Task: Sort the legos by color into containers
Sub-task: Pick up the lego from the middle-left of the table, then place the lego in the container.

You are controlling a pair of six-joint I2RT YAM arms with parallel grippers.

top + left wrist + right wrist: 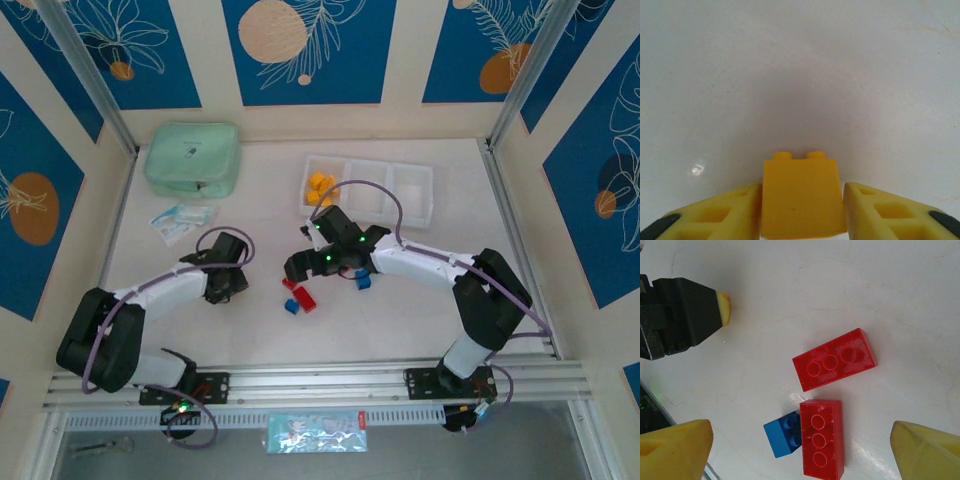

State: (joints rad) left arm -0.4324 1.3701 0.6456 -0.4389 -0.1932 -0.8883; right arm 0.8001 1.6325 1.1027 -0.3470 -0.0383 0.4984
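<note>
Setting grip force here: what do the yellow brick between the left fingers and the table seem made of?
Yellow brick: likely hard molded plastic, smooth satin; crisp edges, studs. Table: smooth white surface, perhaps laminate, faintly glossy; it shows a small glint.

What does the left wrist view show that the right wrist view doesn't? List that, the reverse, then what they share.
Left wrist, not right: a yellow brick clamped between the left fingers. Right wrist, not left: an upper red brick, a lower red brick and a blue brick touching it, with the right fingers spread wide. Both: the white table and yellow fingers at the bottom corners.
</note>
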